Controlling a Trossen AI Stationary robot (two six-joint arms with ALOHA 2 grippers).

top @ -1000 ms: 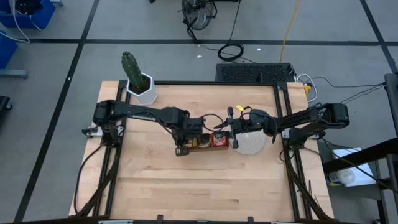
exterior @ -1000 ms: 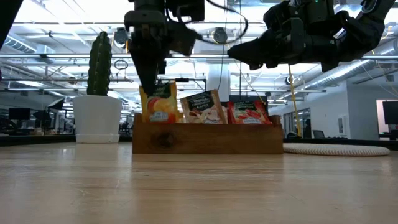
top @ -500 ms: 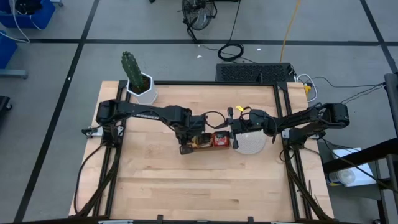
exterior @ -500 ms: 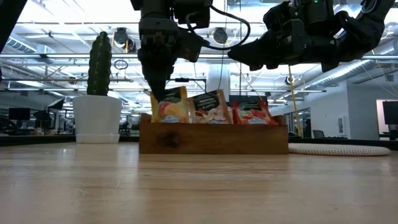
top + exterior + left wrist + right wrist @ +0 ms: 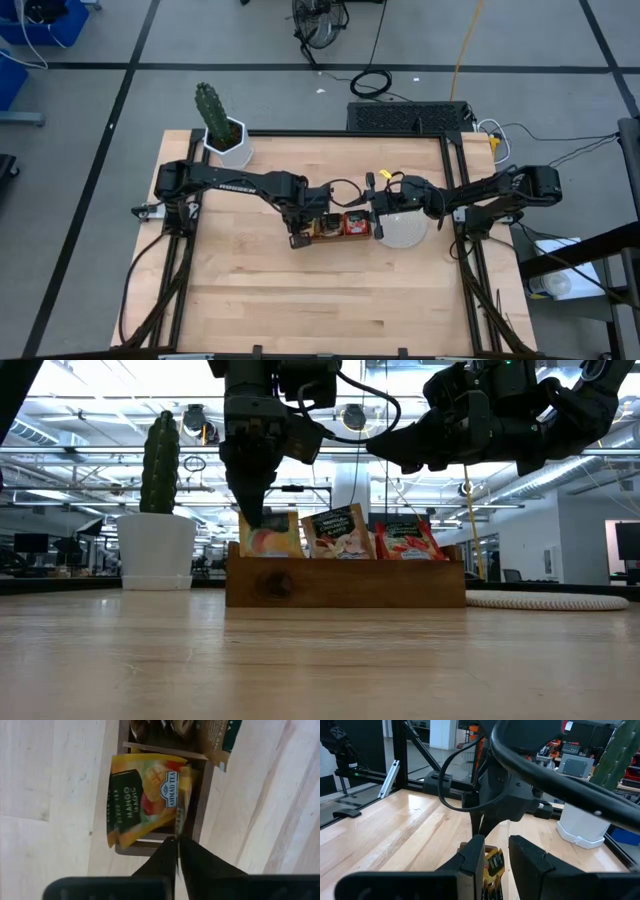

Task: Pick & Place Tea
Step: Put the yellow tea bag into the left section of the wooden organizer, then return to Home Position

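Note:
A brown wooden tray (image 5: 345,582) with three compartments stands mid-table (image 5: 335,228). Yellow-orange sachets (image 5: 265,540) fill its left compartment, tan ones (image 5: 338,532) the middle and red ones (image 5: 405,540) the right; all stand on edge. My left gripper (image 5: 250,515) points down over the left compartment (image 5: 300,228), shut on a yellow-orange sachet (image 5: 181,817). My right gripper (image 5: 385,445) hovers open above the tray's right end (image 5: 378,205). In the right wrist view, its open fingers (image 5: 495,857) face the left arm. My left gripper pinches one yellow-orange sachet by its upper edge (image 5: 179,831) between the two fingertips, coming from above and pointing down. The sachet stands nearly upright below the fingers, its lower part down in the tray's left compartment beside the other mango sachets (image 5: 142,795).
A round whitish disc (image 5: 402,230) lies flat just right of the tray, under the right arm. A cactus in a white pot (image 5: 222,128) stands at the table's far left corner. Bare wooden tabletop (image 5: 320,300) spreads along the near side.
My left gripper has moved down and slightly toward the table's right, staying shut. The yellow-orange sachet has sunk from standing high above the rim into the left compartment. The tray has slid a little toward the table's right.

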